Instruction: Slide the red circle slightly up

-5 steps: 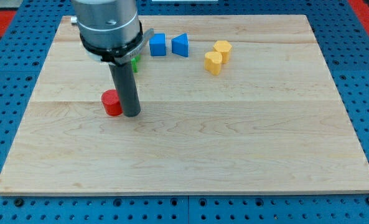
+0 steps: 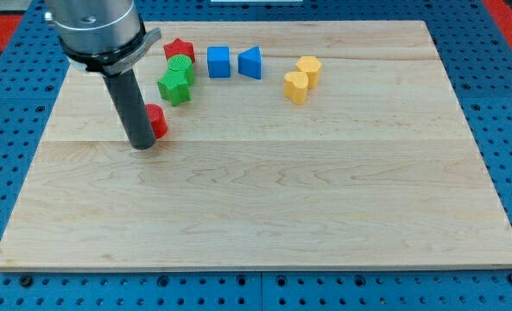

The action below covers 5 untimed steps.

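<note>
My tip (image 2: 142,145), a bare rod with no claw to open, touches the red circle (image 2: 157,121) at its 7 o'clock on the tabletop (image 2: 325,190); next I push toward 12.

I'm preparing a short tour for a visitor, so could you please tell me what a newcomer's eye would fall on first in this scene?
First comes the big arm at the view's upper left, whose dark rod drops to the wooden board; my tip rests against the left side of the red circle. Next comes the colourful row near the view's top: red star, green blocks, blue blocks and yellow blocks.
</note>
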Each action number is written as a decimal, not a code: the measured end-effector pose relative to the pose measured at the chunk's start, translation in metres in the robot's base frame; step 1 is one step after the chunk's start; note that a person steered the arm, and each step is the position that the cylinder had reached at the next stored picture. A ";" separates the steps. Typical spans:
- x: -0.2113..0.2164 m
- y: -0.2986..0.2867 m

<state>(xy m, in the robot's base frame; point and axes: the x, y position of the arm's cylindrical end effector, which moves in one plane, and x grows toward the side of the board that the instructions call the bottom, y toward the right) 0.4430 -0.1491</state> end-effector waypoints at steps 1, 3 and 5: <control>-0.003 0.009; -0.029 0.009; -0.049 0.010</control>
<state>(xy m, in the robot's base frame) 0.3937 -0.1396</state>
